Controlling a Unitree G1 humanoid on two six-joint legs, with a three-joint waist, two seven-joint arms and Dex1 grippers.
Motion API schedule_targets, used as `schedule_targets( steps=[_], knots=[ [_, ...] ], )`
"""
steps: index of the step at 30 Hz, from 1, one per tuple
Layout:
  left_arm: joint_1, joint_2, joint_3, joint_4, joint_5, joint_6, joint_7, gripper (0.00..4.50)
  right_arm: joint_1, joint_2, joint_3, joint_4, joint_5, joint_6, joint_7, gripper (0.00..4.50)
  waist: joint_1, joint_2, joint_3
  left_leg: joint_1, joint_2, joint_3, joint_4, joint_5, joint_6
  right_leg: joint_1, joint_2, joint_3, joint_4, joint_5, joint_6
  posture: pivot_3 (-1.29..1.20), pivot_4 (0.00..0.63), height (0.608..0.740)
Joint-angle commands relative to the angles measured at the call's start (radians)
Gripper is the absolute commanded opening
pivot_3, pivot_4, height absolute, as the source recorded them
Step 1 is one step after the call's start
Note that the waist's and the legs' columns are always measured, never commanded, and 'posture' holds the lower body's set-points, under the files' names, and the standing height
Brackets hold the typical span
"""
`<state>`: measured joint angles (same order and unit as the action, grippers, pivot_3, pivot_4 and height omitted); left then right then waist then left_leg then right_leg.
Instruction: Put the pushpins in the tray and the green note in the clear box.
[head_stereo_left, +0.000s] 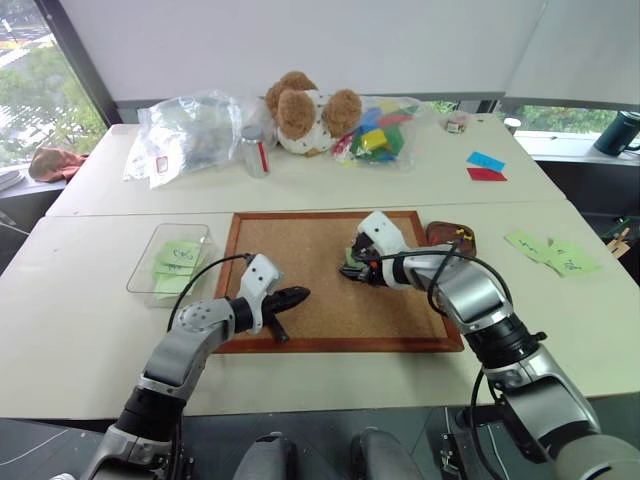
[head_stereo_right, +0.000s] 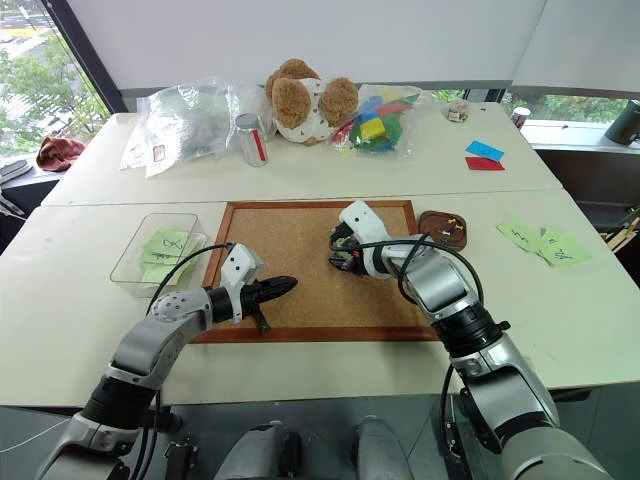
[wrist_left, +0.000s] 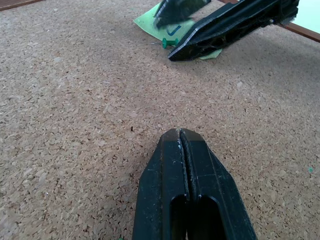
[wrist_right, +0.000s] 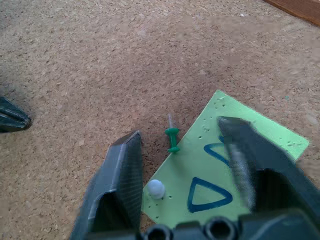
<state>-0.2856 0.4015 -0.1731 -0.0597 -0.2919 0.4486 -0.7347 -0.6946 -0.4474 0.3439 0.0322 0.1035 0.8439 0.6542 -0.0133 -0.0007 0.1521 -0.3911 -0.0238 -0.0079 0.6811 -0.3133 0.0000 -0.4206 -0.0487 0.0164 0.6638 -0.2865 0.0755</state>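
**Right gripper over the green note, one green pin lying loose beside it**

Closest to you, the left gripper hangs low over the cork board with its two fingers pressed together, holding nothing. Ahead of it, your right gripper has its fingers apart, straddling the near corner of the green note, which lies flat on the cork toward the board's right side.

Counted on and by the note: one green pushpin lying on its side at the note's edge, between the right gripper's fingers, and one white pushpin stuck through the note's corner. You can read two blue triangle outlines on the paper.

Just past the board's right edge sits the tray, with a few pushpins in it; I cannot count them. The clear box rests on the surface left of the board, with pale green notes inside.

Further out: two more pale green notes on the right, a blue and a red slip, a stuffed bear, a clear plastic bag, a jar and a bag of coloured blocks.

The white pin is plain from the right wrist; from the left wrist the right gripper's fingers cover that corner.
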Motion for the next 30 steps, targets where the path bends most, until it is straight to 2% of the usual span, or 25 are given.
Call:
schedule_targets(
  steps=[1, 2, 3, 10, 18, 25, 30],
  knots=[
    [0.033, 0.003, -0.022, 0.044, 0.031, 0.020, 0.007, 0.00, -0.020, 0.004, -0.014, -0.010, -0.009, -0.003, 0.002, 0.58, 0.000, 0.000, 0.000, 0.000, 0.000, 0.000, 0.000, 0.000, 0.000, 0.000, 0.000, 0.000, 0.000, 0.000, 0.000, 0.00, 0.150, 0.740],
    [0.033, 0.003, -0.023, 0.045, 0.032, 0.018, 0.007, 0.00, -0.021, 0.004, -0.015, -0.010, -0.011, -0.002, 0.003, 0.07, 0.001, 0.000, 0.000, 0.000, 0.000, 0.000, 0.000, 0.000, 0.000, 0.000, 0.000, 0.000, 0.000, 0.000, 0.000, 0.00, 0.150, 0.740],
    [0.032, 0.002, -0.023, 0.046, 0.032, 0.017, 0.008, 0.00, -0.022, 0.002, -0.017, -0.014, -0.011, -0.001, 0.008, 0.02, 0.001, 0.000, 0.000, 0.000, 0.000, 0.000, 0.000, 0.000, 0.000, 0.000, 0.000, 0.000, 0.000, 0.000, 0.000, 0.00, 0.150, 0.740],
    [0.036, 0.001, -0.025, 0.042, 0.031, 0.017, 0.011, 0.00, -0.069, -0.004, -0.089, -0.102, 0.029, 0.068, 0.009, 0.02, 0.001, 0.000, 0.000, 0.000, 0.000, 0.000, 0.000, 0.000, 0.000, 0.000, 0.000, 0.000, 0.000, 0.000, 0.000, 0.00, 0.150, 0.740],
    [0.038, 0.002, -0.026, 0.043, 0.030, 0.016, 0.008, 0.00, -0.142, -0.055, -0.263, -0.159, 0.084, 0.166, -0.024, 0.02, 0.002, 0.000, 0.000, 0.000, 0.000, -0.001, -0.001, 0.000, 0.000, 0.000, 0.000, 0.000, -0.001, 0.000, 0.000, 0.00, 0.150, 0.740],
    [0.036, 0.000, -0.029, 0.050, 0.032, 0.011, 0.005, 0.00, -0.062, -0.172, -0.369, -0.022, 0.062, 0.099, -0.053, 0.02, 0.001, 0.000, 0.000, 0.000, 0.000, 0.000, -0.001, 0.000, 0.000, 0.000, -0.001, 0.000, -0.001, 0.000, 0.000, 0.00, 0.150, 0.740],
    [0.028, -0.003, -0.035, 0.062, 0.036, 0.006, -0.002, 0.00, -0.031, -0.217, -0.366, 0.199, 0.007, -0.077, -0.076, 0.02, 0.001, 0.000, 0.000, 0.000, 0.000, 0.000, -0.001, 0.000, 0.000, 0.000, -0.001, 0.000, -0.001, 0.000, 0.000, 0.00, 0.150, 0.740]
  ],
)
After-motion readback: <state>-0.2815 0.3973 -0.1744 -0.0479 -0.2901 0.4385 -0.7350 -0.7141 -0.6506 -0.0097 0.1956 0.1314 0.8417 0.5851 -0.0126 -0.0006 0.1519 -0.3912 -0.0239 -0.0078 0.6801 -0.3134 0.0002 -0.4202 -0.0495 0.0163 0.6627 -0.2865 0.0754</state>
